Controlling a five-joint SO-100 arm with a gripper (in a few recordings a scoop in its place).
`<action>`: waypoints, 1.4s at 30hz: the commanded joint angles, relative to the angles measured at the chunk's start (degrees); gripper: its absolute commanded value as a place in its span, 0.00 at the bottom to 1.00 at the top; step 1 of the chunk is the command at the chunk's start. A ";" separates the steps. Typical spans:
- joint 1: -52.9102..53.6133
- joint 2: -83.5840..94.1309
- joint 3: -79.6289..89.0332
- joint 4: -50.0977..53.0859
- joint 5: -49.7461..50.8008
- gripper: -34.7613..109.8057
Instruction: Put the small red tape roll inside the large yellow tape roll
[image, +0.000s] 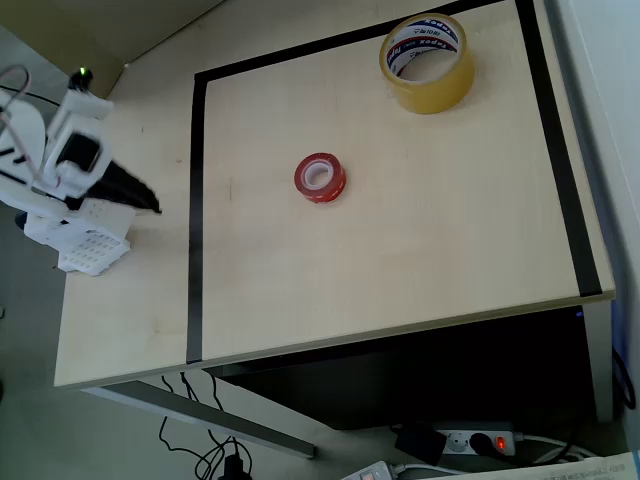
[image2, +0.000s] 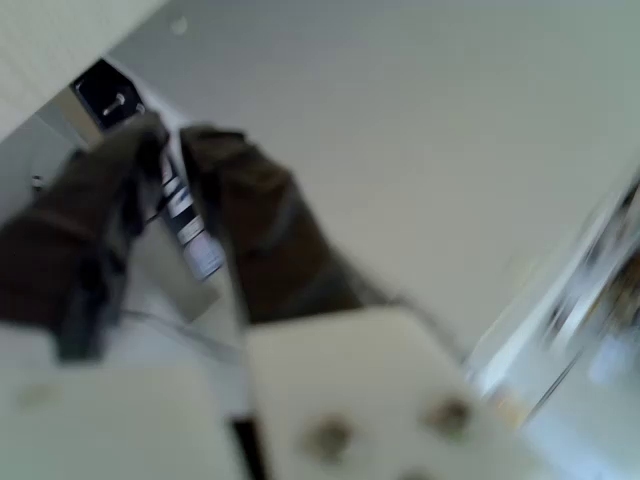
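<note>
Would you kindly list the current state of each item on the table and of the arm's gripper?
small red tape roll: lying flat mid-table, untouched, hole empty.
large yellow tape roll: flat near the far edge, hole empty.
gripper: off to the left, fingers nearly together, holding nothing.
power strip: switch lit.

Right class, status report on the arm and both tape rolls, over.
Gripper at table's left edge, nearly shut, empty. Small glossy red tape roll lying flat mid-table. Large amber-yellow tape roll far corner, hollow up. Path clear.
</note>
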 joint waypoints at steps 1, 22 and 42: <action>-2.99 -20.74 -19.60 6.68 -6.86 0.24; -13.54 -62.49 -36.30 9.32 -8.17 0.54; -17.49 -77.78 -42.54 5.80 -13.18 0.57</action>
